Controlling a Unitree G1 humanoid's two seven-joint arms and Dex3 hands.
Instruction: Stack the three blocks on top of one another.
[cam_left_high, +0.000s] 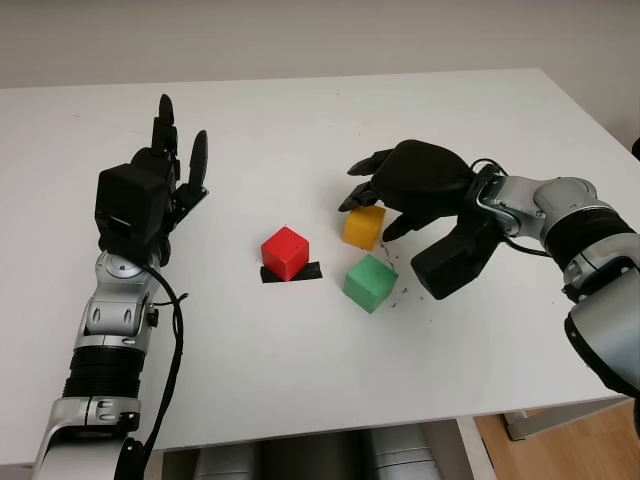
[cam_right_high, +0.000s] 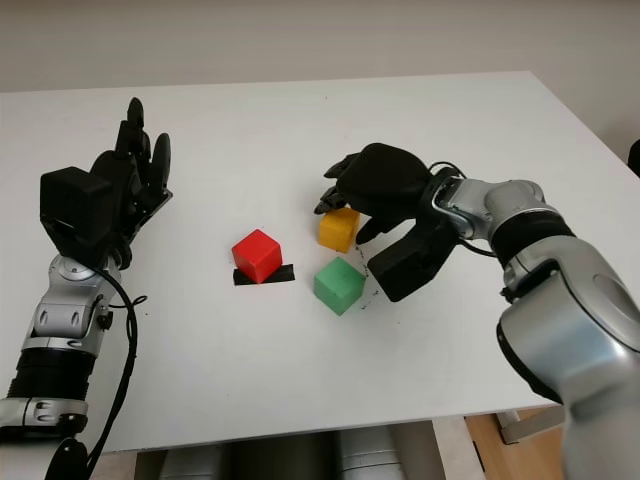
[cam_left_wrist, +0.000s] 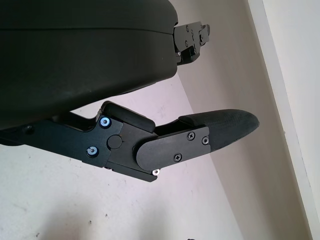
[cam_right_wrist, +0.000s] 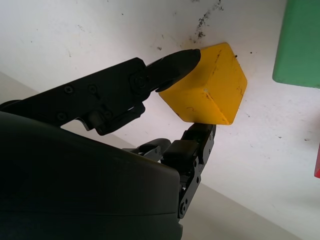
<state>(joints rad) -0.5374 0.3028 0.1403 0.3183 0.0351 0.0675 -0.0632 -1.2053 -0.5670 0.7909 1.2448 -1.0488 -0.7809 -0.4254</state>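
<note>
My right hand (cam_left_high: 385, 195) is curled around the yellow block (cam_left_high: 364, 227), fingertips (cam_right_wrist: 186, 59) pressing its opposite faces as it sits on the white table (cam_left_high: 300, 120), just behind the green block (cam_left_high: 370, 283). The red block (cam_left_high: 285, 252) sits on black tape (cam_left_high: 308, 271) nearby. My left hand (cam_left_high: 165, 165) hovers open at the far left.

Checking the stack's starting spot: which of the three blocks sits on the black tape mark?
The red block; black tape shows under it. The yellow block and green block sit on bare white table.
</note>
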